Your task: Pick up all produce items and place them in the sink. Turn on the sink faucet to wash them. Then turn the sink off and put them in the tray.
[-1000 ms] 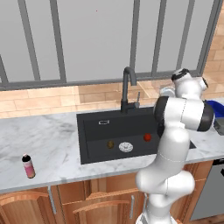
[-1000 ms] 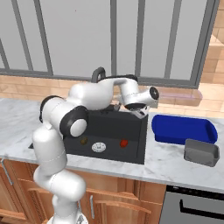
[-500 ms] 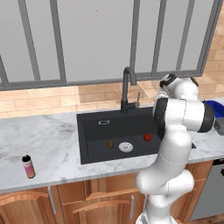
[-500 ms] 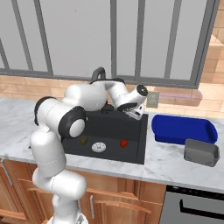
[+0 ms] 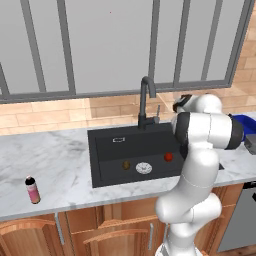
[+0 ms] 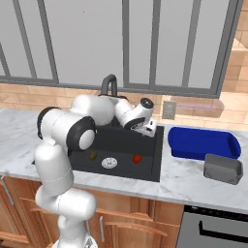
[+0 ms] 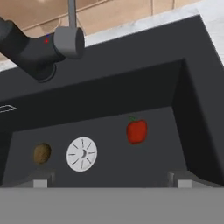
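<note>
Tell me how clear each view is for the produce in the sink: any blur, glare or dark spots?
Hand view: slightly soft, no glare; red produce item stands out, brownish ball dim against the black sink floor.
Left base view: evenly lit, both items small beside the drain.
Right base view: the arm hides part of the basin; both items show, with the hand above the basin.

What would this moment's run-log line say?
stage: produce in sink | red produce item, brownish ball flank drain | hand open, empty, above basin near faucet | tray empty
</note>
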Controlling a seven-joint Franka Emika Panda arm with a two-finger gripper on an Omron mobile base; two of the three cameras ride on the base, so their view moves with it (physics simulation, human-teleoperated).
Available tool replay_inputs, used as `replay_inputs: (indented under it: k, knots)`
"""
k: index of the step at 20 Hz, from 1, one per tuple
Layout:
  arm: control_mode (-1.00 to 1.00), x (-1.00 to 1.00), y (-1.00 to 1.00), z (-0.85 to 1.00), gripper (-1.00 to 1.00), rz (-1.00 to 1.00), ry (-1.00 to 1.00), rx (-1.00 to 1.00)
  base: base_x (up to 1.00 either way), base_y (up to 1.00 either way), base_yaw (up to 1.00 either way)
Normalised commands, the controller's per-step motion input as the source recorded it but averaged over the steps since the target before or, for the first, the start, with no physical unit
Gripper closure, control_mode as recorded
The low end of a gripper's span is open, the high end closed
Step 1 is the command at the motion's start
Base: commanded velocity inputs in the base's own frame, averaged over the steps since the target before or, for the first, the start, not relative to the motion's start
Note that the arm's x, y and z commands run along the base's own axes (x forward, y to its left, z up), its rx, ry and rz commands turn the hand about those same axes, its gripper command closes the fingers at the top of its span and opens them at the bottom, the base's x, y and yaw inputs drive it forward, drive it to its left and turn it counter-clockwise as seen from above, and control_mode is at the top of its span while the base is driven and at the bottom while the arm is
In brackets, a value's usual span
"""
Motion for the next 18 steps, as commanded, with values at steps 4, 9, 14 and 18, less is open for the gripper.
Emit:
replay_inputs:
  k: [4, 9, 14, 18]
  knots:
    - [-1.0, 0.02, 0.0, -0.31, -1.0, 0.0, 0.0, -0.09, 0.0, 0.0, 0.0]
    - [-1.0, 0.06, 0.0, -0.31, -1.0, 0.0, 0.0, -0.06, 0.0, 0.0, 0.0]
    - [-1.0, 0.0, 0.0, -0.29, -1.0, 0.0, 0.0, -0.03, 0.0, 0.0, 0.0]
    - [-1.0, 0.0, 0.0, -0.29, -1.0, 0.0, 0.0, -0.03, 0.0, 0.0, 0.0]
